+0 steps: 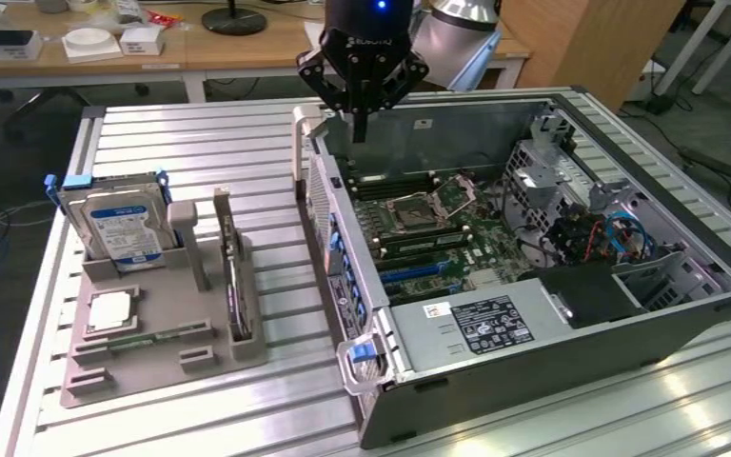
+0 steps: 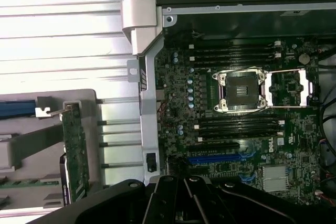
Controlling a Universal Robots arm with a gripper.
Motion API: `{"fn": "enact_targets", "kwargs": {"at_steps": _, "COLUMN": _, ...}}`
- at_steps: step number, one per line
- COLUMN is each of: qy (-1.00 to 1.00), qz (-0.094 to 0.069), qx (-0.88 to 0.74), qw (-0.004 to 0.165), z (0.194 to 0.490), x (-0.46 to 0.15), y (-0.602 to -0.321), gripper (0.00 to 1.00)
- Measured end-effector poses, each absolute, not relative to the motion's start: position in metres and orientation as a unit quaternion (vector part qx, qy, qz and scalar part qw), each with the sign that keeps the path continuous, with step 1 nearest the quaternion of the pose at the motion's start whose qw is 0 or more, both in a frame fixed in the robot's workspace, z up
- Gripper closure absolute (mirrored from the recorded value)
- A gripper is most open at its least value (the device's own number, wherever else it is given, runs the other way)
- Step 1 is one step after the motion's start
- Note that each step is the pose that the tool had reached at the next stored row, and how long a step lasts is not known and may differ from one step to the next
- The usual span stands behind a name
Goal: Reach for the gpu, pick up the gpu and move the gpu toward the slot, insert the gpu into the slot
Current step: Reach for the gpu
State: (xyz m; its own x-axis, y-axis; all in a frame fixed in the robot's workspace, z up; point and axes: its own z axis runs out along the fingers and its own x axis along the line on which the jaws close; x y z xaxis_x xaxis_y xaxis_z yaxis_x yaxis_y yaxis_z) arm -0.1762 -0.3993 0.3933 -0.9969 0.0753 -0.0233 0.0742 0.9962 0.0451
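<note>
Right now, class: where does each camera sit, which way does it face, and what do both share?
Exterior view: high beside the table, angled down on the open computer case; the shut gripper hangs above it.
Wrist view: on the wrist, facing down at the motherboard; the gripper shows.
Both: empty CPU socket and the gpu standing in its holder.

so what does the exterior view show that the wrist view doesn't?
Exterior view adds: the blue label of the hard drive, the square chip lying on the grey holder, the labelled power supply, the cables in the case, and desks behind.
Wrist view adds: the green component side of the card, seen from above.
Both: the card standing on edge in the holder, the empty processor socket, the blue slot, and the gripper, shut on nothing, over the open case, apart from the card.
</note>
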Motion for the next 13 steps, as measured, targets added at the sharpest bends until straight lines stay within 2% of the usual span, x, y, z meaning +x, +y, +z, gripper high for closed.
{"fn": "enact_targets", "kwargs": {"at_steps": 13, "qy": 0.999, "qz": 0.022, "qx": 0.037, "qw": 0.012, "z": 0.393, "x": -0.187, "y": -0.399, "gripper": 0.90}}
